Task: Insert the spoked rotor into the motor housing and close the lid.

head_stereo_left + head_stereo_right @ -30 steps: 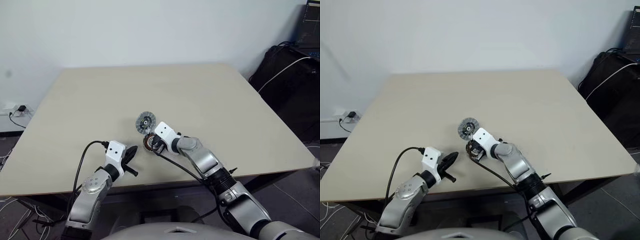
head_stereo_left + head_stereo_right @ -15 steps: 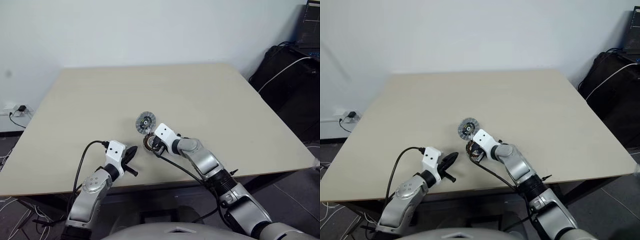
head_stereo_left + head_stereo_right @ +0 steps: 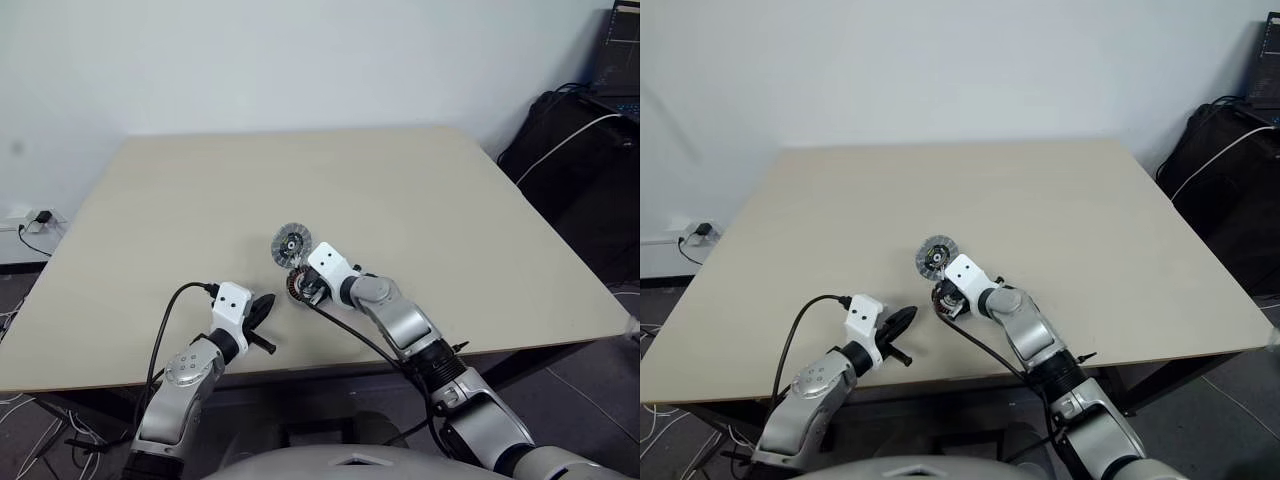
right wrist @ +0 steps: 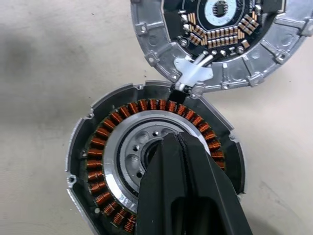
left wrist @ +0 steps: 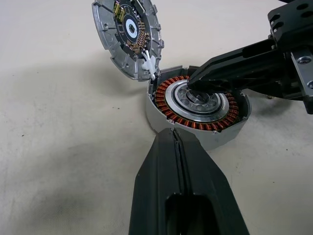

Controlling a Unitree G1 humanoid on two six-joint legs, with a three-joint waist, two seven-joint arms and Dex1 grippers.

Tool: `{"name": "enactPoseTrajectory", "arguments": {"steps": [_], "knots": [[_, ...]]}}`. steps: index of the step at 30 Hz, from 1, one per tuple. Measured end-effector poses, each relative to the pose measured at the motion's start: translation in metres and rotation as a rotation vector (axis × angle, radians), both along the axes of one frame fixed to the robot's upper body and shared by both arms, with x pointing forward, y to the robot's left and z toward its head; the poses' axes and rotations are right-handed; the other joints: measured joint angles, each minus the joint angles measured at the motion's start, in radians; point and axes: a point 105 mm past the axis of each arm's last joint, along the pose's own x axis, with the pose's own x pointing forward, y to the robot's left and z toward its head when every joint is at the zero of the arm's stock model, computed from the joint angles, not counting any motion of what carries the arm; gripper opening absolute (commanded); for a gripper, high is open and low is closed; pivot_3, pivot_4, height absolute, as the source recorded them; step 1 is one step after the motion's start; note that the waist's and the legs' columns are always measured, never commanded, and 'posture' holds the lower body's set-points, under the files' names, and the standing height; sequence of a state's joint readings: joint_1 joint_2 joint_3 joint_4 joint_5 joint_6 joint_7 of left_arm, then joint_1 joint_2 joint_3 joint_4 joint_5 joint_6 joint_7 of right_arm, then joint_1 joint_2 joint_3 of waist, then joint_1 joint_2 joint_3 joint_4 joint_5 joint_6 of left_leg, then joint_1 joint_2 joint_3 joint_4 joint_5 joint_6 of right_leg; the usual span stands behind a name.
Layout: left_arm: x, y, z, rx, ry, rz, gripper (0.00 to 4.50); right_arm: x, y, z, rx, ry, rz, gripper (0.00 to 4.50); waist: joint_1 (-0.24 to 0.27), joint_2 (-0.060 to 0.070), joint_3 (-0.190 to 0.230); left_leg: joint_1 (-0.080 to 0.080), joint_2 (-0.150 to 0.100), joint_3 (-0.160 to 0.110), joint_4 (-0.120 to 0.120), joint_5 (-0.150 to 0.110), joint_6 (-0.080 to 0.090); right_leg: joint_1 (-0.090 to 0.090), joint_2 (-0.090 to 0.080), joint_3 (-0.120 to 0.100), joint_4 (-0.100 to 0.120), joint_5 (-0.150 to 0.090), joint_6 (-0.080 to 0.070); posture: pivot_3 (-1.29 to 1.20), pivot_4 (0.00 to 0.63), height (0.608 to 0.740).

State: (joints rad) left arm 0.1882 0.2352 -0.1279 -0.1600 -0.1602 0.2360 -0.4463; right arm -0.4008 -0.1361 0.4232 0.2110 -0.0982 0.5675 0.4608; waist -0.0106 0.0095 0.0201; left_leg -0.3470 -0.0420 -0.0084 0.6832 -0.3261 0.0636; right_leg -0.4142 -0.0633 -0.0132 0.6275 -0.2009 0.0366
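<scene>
housing (image 5: 198,110): rigid metal, looks heavy, windings fragile, hold rim | lid (image 5: 128,36): hinged open | right pincer (image 5: 195,81) closed, tip in hub | left pincer (image 5: 172,133) closed, empty

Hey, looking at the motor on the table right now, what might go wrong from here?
1. The right tool, shut, has its tips on the silvery centre of the motor housing; a slip sideways might scrape the copper windings.
2. The lid stands tilted against the housing rim, joined by a small white connector; nudging the housing may strain it or tip the lid over.
</scene>
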Motion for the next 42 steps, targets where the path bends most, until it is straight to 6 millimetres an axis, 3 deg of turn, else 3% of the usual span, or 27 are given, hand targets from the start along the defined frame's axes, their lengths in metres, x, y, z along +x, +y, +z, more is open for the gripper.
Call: {"name": "enactPoseTrajectory", "arguments": {"steps": [22,27,31,34,37,42], "knots": [[0.0,0.0,-0.002,0.001,0.007,0.001,0.0,-0.011,-0.002,-0.007,0.023,0.005,0.013,0.02,0.0,0.001,-0.001,0.001,0.0,-0.001,0.0,0.0,0.0,0.0,0.0,0.0,0.0,0.0,0.0,0.0,0.0,0.74],[0.0,0.001,-0.002,0.002,0.008,0.001,0.0,-0.001,-0.012,0.005,0.074,-0.031,-0.07,0.02,0.001,0.001,-0.001,0.001,0.0,-0.001,0.0,0.0,0.0,0.0,0.0,0.0,0.0,0.0,0.0,0.0,0.0,0.74],[-0.001,0.001,-0.002,0.003,0.009,0.002,0.0,0.01,-0.039,0.039,0.164,-0.141,-0.189,0.02,0.004,0.001,-0.001,0.0,0.0,-0.001,0.0,-0.001,0.0,0.0,0.0,-0.001,0.0,0.002,0.004,0.0,0.0,0.74],[-0.001,0.001,-0.003,0.004,0.012,0.003,0.0,0.008,-0.075,0.049,0.175,-0.165,-0.289,0.02,0.01,0.001,-0.001,-0.001,0.0,-0.001,0.0,-0.001,0.001,0.0,0.0,-0.001,-0.001,0.002,0.004,0.0,0.0,0.74],[-0.003,0.002,-0.005,0.006,0.019,0.006,0.0,0.0,-0.115,0.047,0.161,-0.133,-0.415,0.64,0.014,0.001,-0.001,-0.002,0.0,0.0,0.0,-0.001,0.001,0.0,-0.001,0.0,-0.001,0.001,0.003,0.0,0.0,0.74],[-0.003,0.002,-0.005,0.005,0.024,0.003,0.0,-0.027,-0.166,0.039,0.202,-0.03,-0.634,2.28,0.023,0.001,-0.001,-0.002,0.001,0.0,0.0,-0.001,0.001,0.0,0.0,-0.001,-0.001,-0.001,-0.001,0.0,0.0,0.74]]}}
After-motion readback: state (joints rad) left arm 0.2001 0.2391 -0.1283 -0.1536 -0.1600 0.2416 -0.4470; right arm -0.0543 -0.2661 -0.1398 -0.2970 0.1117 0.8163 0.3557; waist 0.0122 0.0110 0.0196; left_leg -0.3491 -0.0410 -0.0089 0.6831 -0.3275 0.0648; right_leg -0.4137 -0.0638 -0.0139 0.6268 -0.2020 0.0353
